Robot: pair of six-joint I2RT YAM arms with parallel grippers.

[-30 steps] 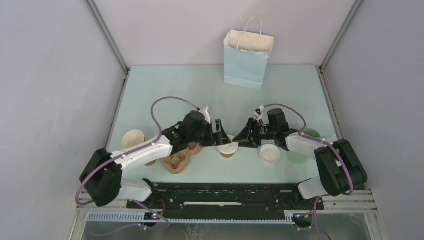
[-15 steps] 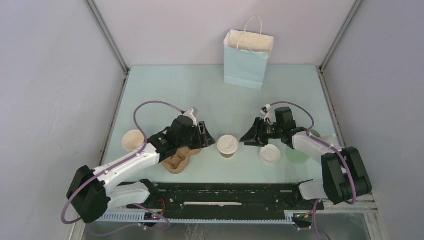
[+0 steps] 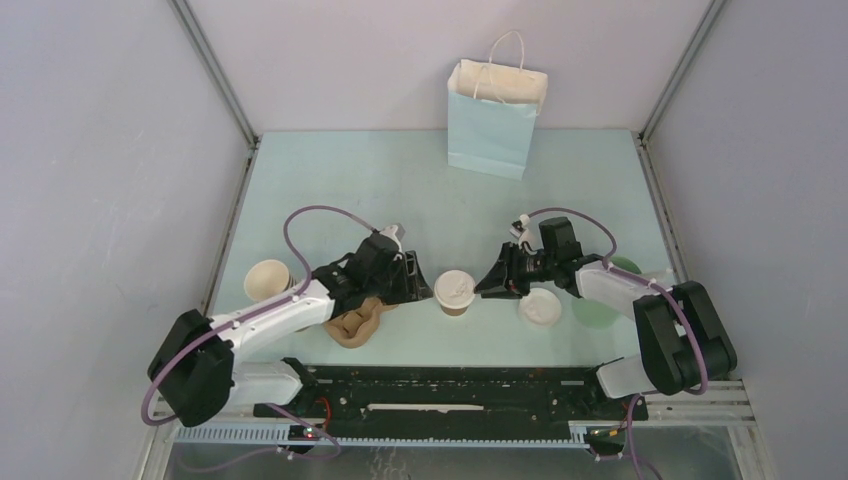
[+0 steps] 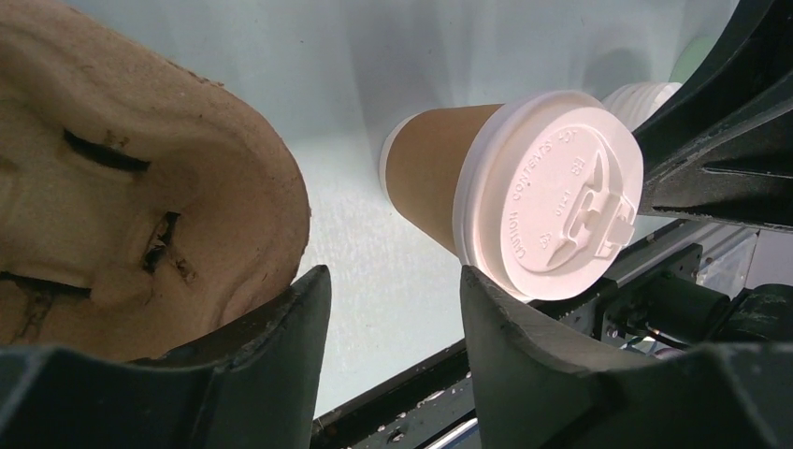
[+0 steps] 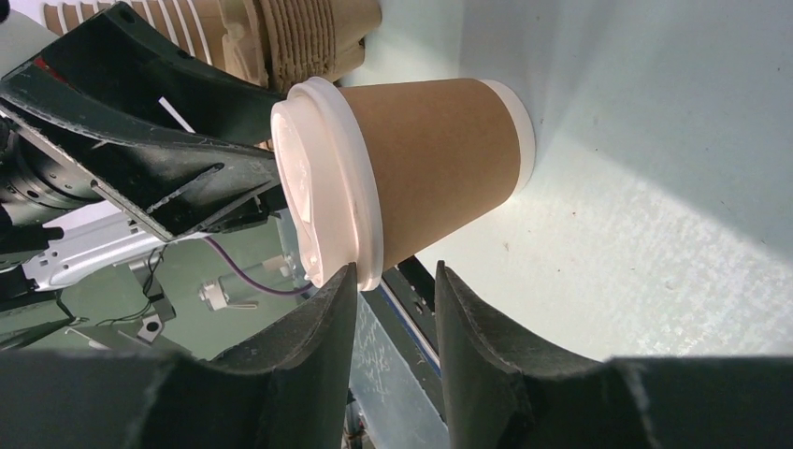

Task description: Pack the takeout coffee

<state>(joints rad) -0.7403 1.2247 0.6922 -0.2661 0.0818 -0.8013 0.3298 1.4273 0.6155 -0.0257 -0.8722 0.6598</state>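
The takeout coffee, a brown kraft cup with a white lid, stands upright on the table between my two grippers. My left gripper hovers just left of it, open with only bare table between its fingers. The cup sits beyond the left gripper's right fingertip. My right gripper is just right of the cup, open and holding nothing. Its left fingertip lies by the lid's rim. The brown moulded-pulp carrier lies under my left wrist.
A pale blue paper bag stands at the back. An open brown cup stands at the far left. A stack of white lids and a pale green cup stand under the right arm. Nested brown cups show behind the coffee.
Both grippers have drawn back a little from the lidded cup and their jaws have narrowed. The left arm swung left, then came partway back. The cup stays put.
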